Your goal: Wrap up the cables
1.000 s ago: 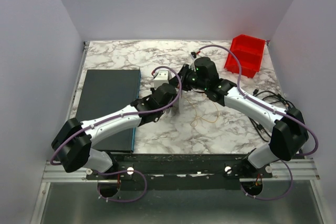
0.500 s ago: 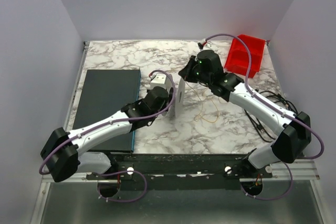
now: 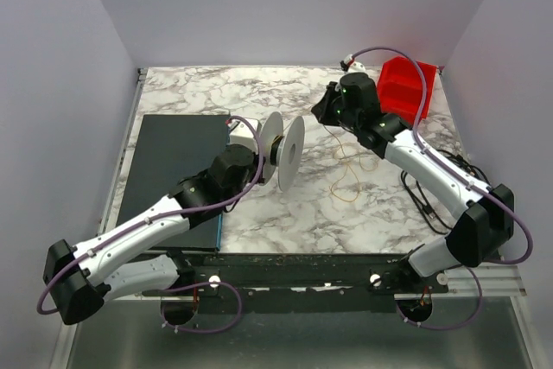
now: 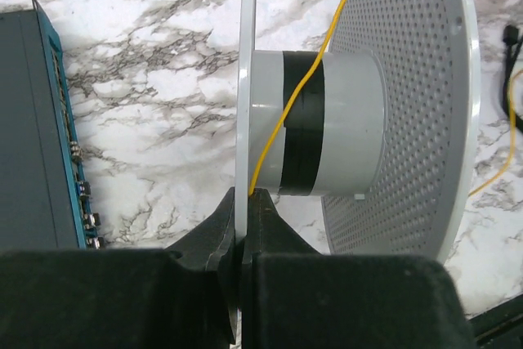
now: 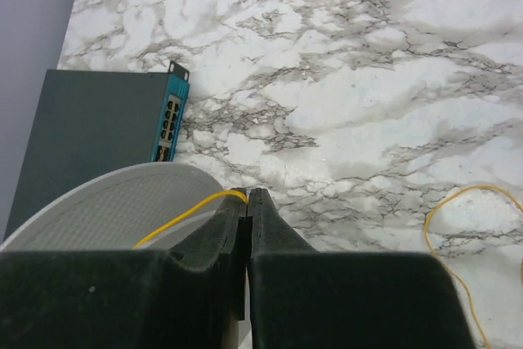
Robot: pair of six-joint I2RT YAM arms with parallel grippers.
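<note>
- The cable (image 4: pixel 302 87), a hair-thin orange-yellow strand, runs across the hub of a white spool (image 3: pixel 289 151) and down to the tips of the left jaws. More of it lies in loose loops on the tabletop (image 3: pixel 216 92) near the right arm.
- The left jaws are closed hard on the rim of the spool's inner flange, holding it edge-on above the tabletop. The strand's end seems caught there, though I cannot tell for certain.
- The right jaws are pressed together, with the strand coming out of their tips towards the spool's perforated flange.
- Risk: the left grip is on a thin rim only, so a pull on the strand may swing or tilt the spool.
- Risk: so fine a strand may slide through the right jaws, or ride over a flange and miss the hub.
- Risk: the slack loops may knot, or snag the black cords (image 3: pixel 432 179) just beside them.
- Writing: none is legible. The hub carries a plain black band, the dark network switch (image 3: pixel 177 162) shows ports but no readable print, and the red bin (image 3: pixel 406 88) is unmarked.
</note>
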